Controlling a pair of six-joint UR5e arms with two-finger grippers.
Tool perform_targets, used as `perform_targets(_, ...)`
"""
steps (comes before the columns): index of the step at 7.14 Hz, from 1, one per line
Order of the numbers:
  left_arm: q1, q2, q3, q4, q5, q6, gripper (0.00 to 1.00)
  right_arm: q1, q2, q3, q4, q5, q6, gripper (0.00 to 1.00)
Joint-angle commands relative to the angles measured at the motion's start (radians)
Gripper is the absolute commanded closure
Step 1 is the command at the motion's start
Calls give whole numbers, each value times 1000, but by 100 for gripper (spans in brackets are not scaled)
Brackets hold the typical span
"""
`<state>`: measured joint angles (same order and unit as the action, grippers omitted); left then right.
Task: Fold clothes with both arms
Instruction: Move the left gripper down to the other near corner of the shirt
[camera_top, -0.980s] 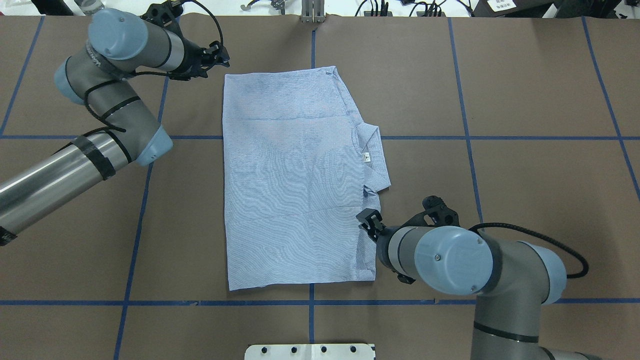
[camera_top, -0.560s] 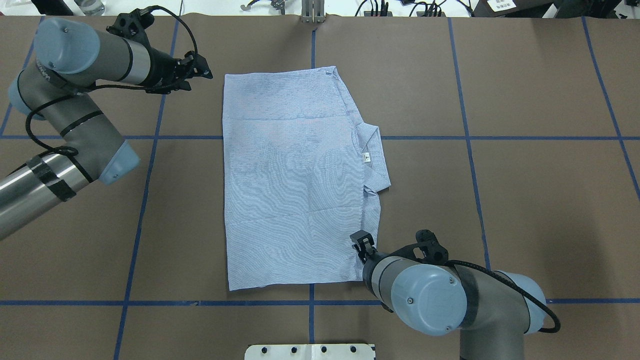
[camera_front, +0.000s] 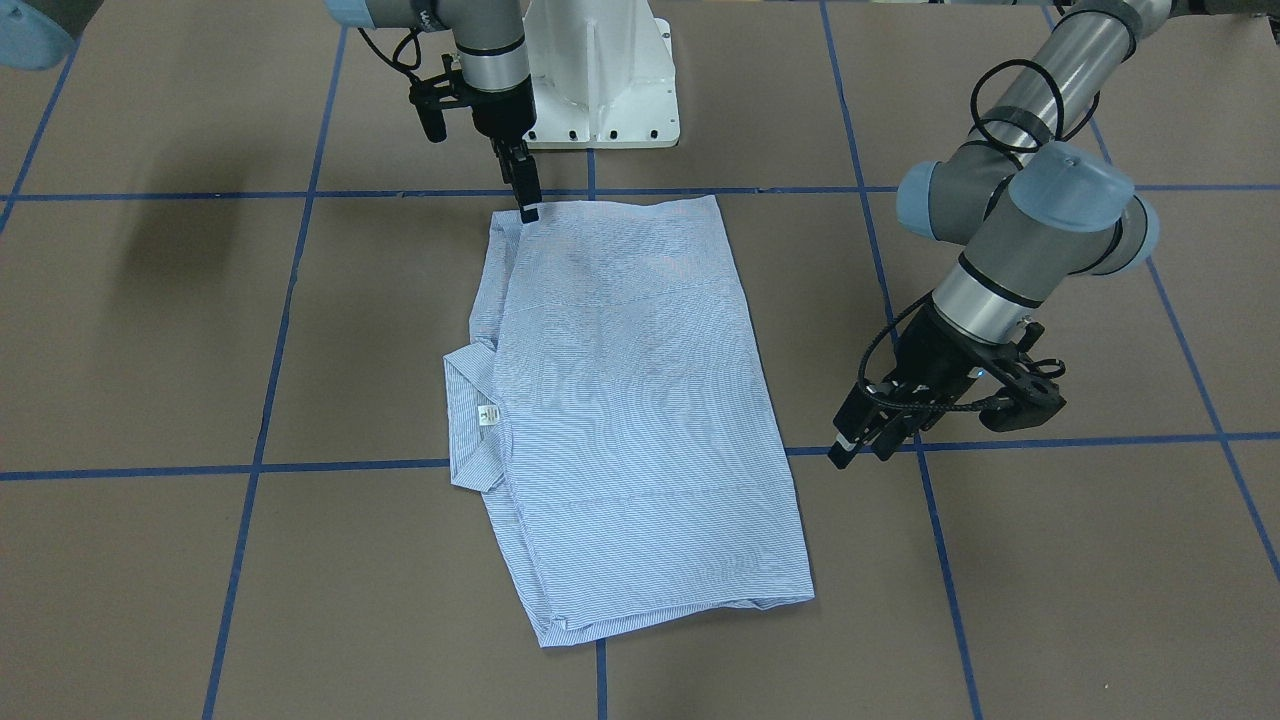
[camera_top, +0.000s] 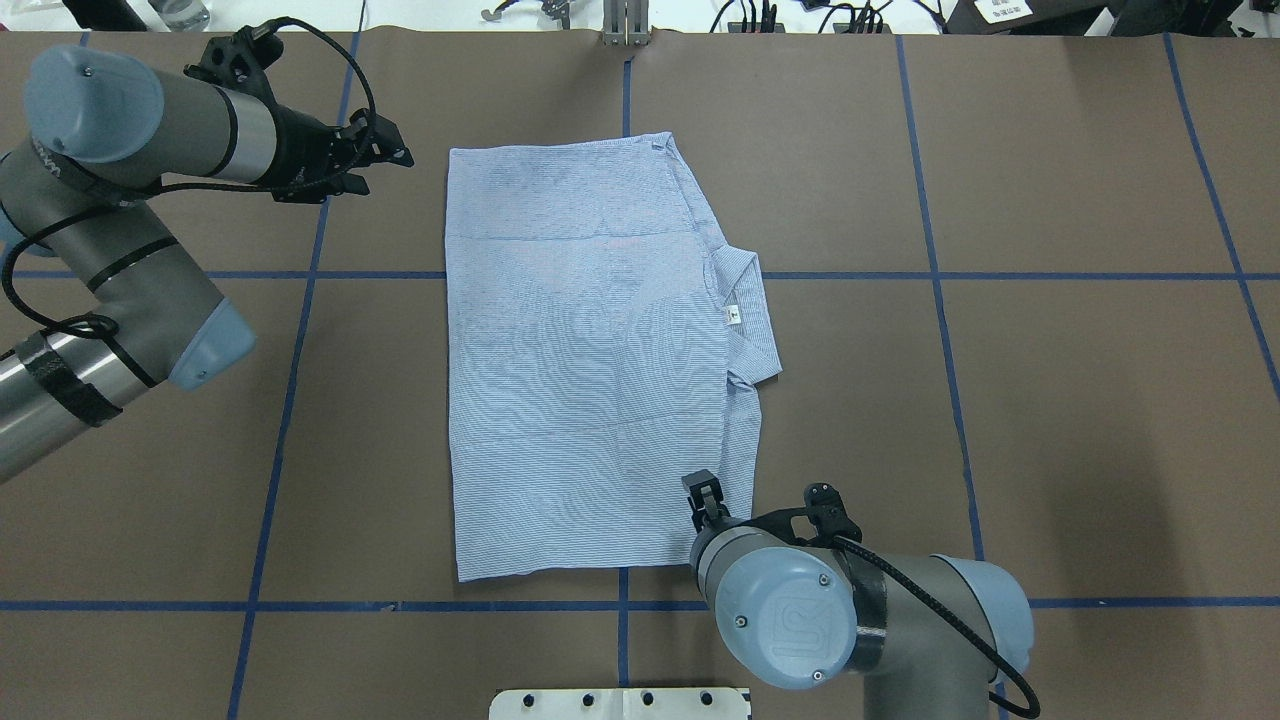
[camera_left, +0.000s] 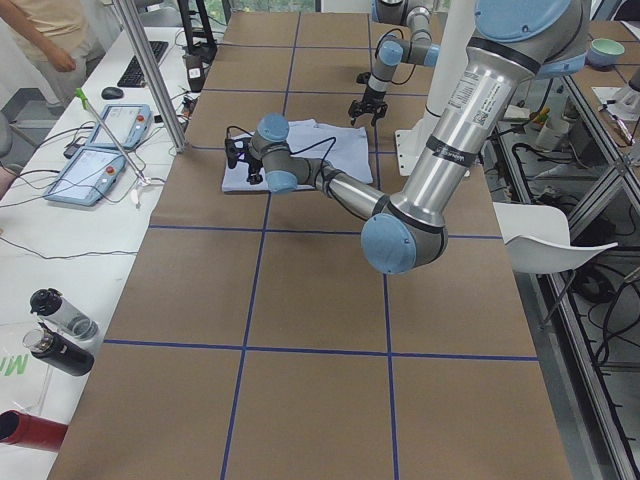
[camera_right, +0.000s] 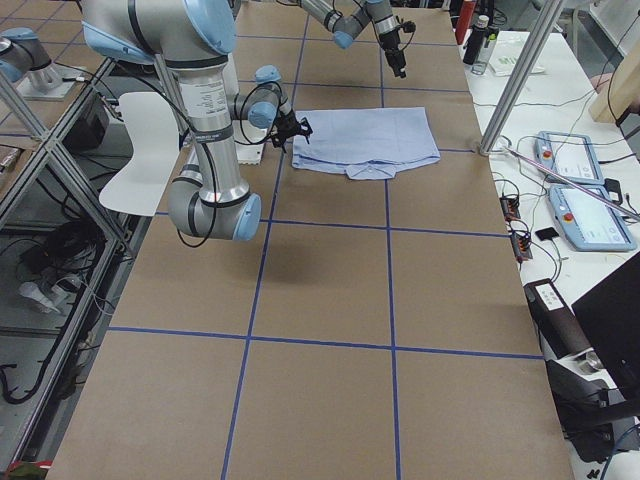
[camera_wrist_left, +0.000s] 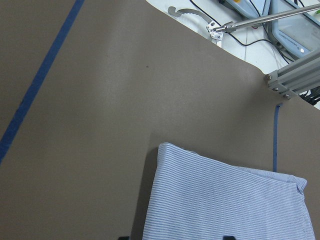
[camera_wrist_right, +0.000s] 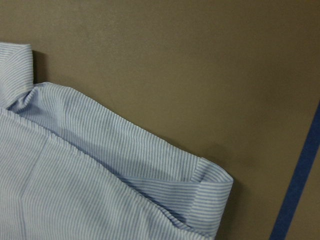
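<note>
Lying folded on table (camera_top: 1050, 400), shirt (camera_top: 590, 370), right fingers (camera_front: 525, 195) by corner

Open table (camera_top: 1050, 420) around folded shirt (camera_top: 590, 360)

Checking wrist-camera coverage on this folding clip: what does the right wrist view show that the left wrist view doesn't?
Only the right wrist view: a close look at the shirt along its layered edge, with a small turned-up fold at the corner.
Only the left wrist view: a flat, smooth corner of the shirt, the far edge of the table, and a metal frame and rod beyond it.
Both: striped cloth lying on the brown table surface, with blue tape nearby.
</note>
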<state>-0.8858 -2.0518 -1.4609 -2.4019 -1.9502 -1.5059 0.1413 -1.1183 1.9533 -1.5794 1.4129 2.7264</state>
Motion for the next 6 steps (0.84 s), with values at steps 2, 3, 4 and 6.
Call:
perform_targets(2, 4, 1, 1, 1, 0, -8, 28, -14, 9, -37, -2, -6, 6, 2)
perform_targets(3, 5, 1, -1, 1, 0, -13, 28, -14, 9, -43, -2, -6, 6, 3)
perform_targets(4, 5, -1, -1, 1, 2, -26, 28, -14, 11, -63, 2, -6, 0, 4)
perform_targets(6, 7, 1, -3, 1, 4, -27, 27, -14, 11, -70, 4, -6, -8, 7)
